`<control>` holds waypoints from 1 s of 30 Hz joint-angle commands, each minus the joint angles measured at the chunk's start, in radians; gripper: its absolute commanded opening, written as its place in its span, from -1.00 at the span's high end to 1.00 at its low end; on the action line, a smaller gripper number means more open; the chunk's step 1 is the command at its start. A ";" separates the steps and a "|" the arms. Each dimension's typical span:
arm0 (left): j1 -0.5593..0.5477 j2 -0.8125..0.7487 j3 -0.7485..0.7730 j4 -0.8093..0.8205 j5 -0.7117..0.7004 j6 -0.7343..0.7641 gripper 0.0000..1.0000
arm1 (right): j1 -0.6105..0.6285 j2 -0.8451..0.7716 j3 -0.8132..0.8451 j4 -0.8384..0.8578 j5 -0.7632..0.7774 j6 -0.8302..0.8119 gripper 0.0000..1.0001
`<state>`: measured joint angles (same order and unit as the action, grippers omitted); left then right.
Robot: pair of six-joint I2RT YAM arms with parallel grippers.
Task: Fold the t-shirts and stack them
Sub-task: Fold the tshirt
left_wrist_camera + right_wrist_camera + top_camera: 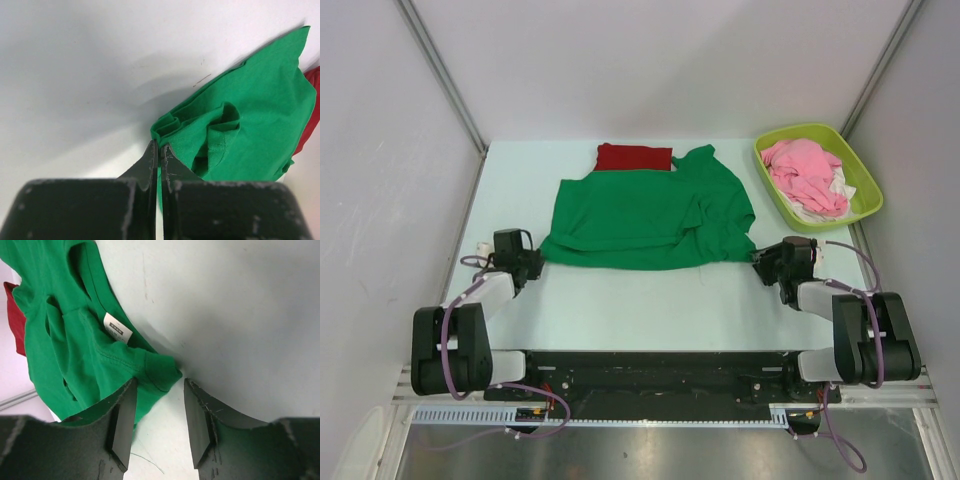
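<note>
The green t-shirt (645, 215) lies spread across the middle of the pale desk (650, 300), rumpled, with its right side folded over itself and a sleeve pointing towards the far edge. Just behind it, touching its far edge, the dark red t-shirt (633, 157) sits as a small folded rectangle, partly covered by the green one.

The left gripper (158, 145) is at the green shirt's near left corner. Its fingers are pressed together with only a slit between them, and a sliver of green shows in that slit, so it appears to pinch the bunched edge of the cloth.

The right gripper (160, 381) is low at the shirt's near right corner, its fingers roughly half apart. The cloth corner reaches into the gap and runs under one finger, while the other finger stands over bare desk and is not touching the fabric. It has hold of nothing. A small white label (118, 328) shows on the fabric just beyond.

In the far right corner stands a lime-green basket (865, 170) holding a crumpled pink garment (805, 170) on top of a white cloth (812, 212).
</note>
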<state>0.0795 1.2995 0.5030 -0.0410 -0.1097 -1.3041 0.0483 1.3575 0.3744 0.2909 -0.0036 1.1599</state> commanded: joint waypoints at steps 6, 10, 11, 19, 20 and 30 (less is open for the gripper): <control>0.043 -0.035 0.022 -0.013 0.018 0.048 1.00 | -0.004 0.130 0.060 0.036 0.050 -0.002 -0.05; 0.051 -0.037 0.016 -0.016 0.028 0.052 1.00 | -0.001 0.193 0.083 0.057 0.044 -0.003 0.54; 0.054 -0.040 0.014 -0.016 0.028 0.054 1.00 | 0.001 0.198 0.084 0.063 0.036 -0.005 0.77; 0.063 -0.127 0.009 -0.095 0.007 0.086 1.00 | -0.016 0.016 0.100 -0.134 0.119 -0.124 1.00; 0.065 -0.141 0.009 -0.109 0.001 0.089 1.00 | -0.018 -0.013 0.104 -0.206 0.131 -0.146 1.00; 0.072 -0.384 -0.081 -0.318 -0.073 0.135 1.00 | -0.024 -0.348 0.090 -0.590 0.227 -0.259 1.00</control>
<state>0.1341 1.0046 0.4713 -0.2409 -0.1013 -1.2037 0.0326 1.0943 0.4572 -0.0906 0.1112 0.9703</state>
